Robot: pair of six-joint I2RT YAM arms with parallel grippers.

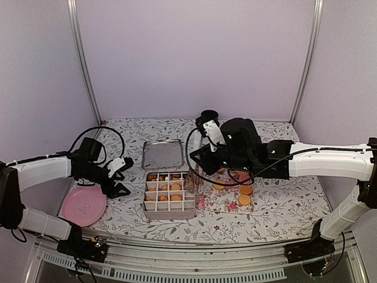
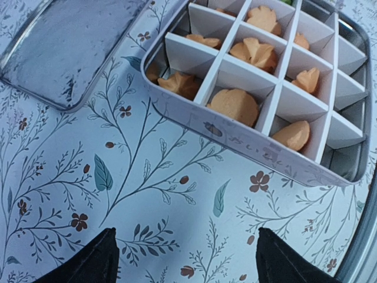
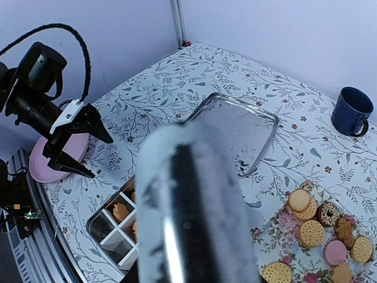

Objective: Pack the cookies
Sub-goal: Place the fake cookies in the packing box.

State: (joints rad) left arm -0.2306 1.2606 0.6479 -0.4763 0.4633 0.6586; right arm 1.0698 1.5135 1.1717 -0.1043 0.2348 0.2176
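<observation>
Watching the right gripper [image 1: 199,167] first: a blurred shiny thing fills the middle of its wrist view, so I cannot tell how its fingers stand or whether they hold anything. Risk, as I judge it: lowering blind, I clip a divider of the box [image 2: 194,121] or drop a cookie outside a cell. Meanwhile the left gripper [image 2: 186,236] is spread wide, holding nothing, above bare cloth [image 2: 147,194]. Ahead of its fingertips, slightly right, lie the packed cookies [image 2: 234,106]. Right of the right fingers, near, the loose cookies [image 3: 312,233] sit on a floral mat [image 3: 281,223].
</observation>
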